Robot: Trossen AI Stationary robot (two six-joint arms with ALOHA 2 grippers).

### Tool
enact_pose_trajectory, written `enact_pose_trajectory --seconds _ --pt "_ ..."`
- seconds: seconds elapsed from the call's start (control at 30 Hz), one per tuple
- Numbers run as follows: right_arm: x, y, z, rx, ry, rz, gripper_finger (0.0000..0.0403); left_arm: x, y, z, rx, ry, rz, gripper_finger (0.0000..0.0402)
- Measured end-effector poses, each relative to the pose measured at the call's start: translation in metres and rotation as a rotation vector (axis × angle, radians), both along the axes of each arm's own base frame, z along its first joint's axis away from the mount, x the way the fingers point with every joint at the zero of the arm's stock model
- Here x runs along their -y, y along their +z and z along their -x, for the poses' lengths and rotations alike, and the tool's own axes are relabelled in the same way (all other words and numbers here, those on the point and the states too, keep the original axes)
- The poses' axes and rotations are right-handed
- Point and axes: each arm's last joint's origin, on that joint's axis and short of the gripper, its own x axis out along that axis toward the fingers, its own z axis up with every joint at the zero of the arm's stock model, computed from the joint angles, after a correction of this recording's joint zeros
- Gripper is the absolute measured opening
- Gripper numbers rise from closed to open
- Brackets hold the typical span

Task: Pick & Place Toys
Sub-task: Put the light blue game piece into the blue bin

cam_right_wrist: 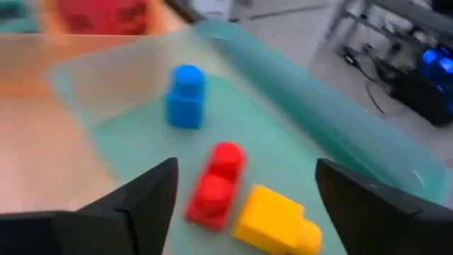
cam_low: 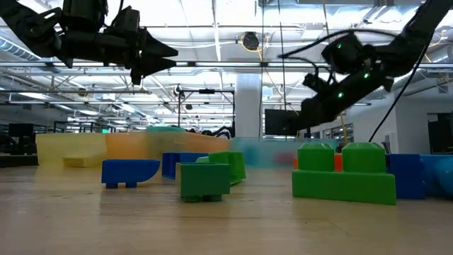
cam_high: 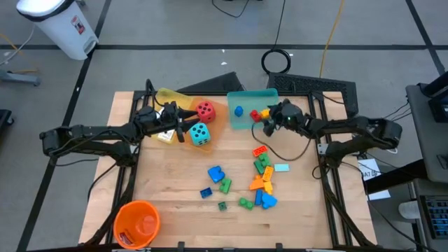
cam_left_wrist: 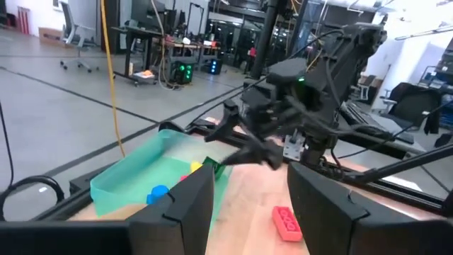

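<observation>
A teal tray (cam_high: pixel 246 98) at the table's far middle holds a blue brick (cam_right_wrist: pixel 187 95), a red brick (cam_right_wrist: pixel 216 184) and a yellow brick (cam_right_wrist: pixel 272 219), all lying on its floor. My right gripper (cam_right_wrist: pixel 245 170) hangs open just above the red and yellow bricks, touching neither; in the high view the right gripper (cam_high: pixel 266 123) is at the tray's near right corner. My left gripper (cam_high: pixel 187 126) hangs open above the table, level, beside the cyan die (cam_high: pixel 200 134), with nothing between its fingers (cam_left_wrist: pixel 191 205). A red die (cam_high: pixel 205 110) sits just beyond the cyan one.
Several loose bricks (cam_high: pixel 260 183) lie around the table's middle, a red one (cam_left_wrist: pixel 287 221) among them. A yellow tray (cam_high: pixel 168 95) stands at the far left. An orange bucket (cam_high: pixel 138 222) sits at the near left corner. The table's near middle has free room.
</observation>
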Motion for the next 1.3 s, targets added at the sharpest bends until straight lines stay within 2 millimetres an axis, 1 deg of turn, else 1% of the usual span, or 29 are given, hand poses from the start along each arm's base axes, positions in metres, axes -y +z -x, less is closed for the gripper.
enact_pose_trajectory --seconds 0.07,0.17,0.27,0.37,0.47,0.57,0.63,0.77,0.9,1.03,1.13,1.3 --pt "-0.015 0.010 -0.002 0.008 0.073 0.038 0.0320 0.000 0.000 0.000 0.000 0.000 0.011 0.0184" --pt "-0.042 0.029 -0.003 0.050 0.191 0.081 0.0324 0.000 0.000 0.000 0.003 -0.001 0.028 0.0184" --pt "-0.072 0.040 0.005 0.031 0.351 0.080 0.0321 0.000 0.000 0.000 0.001 -0.001 0.020 0.0184" --pt "-0.095 0.042 0.020 -0.035 0.456 0.006 0.0316 0.000 -0.001 0.000 0.000 -0.002 0.032 0.0184" --pt "-0.112 0.036 0.036 -0.118 0.481 -0.137 0.0314 0.000 -0.003 0.000 -0.020 -0.002 0.059 0.0185" --pt "-0.125 0.027 0.048 -0.234 0.508 -0.225 0.0313 0.000 -0.006 0.000 -0.048 -0.002 0.044 0.0201" --pt "-0.131 0.023 0.052 -0.278 0.511 -0.275 0.0311 0.000 -0.006 0.000 -0.055 -0.002 0.024 0.0220" --pt "-0.142 0.015 0.054 -0.357 0.531 -0.320 0.0300 0.002 -0.006 -0.001 -0.062 -0.014 0.001 0.0264" --pt "-0.149 0.003 0.056 -0.476 0.530 -0.355 0.0286 0.010 -0.006 -0.004 -0.067 -0.053 -0.023 0.0297" --pt "-0.152 -0.016 0.059 -0.547 0.524 -0.363 0.0274 0.019 -0.006 -0.007 -0.081 -0.098 -0.089 0.0311" --pt "-0.151 -0.030 0.062 -0.571 0.492 -0.389 0.0267 0.025 -0.006 -0.008 -0.077 -0.127 -0.091 0.0312" --pt "-0.152 -0.042 0.065 -0.563 0.438 -0.435 0.0248 0.035 -0.006 -0.011 -0.073 -0.165 -0.078 0.0313"
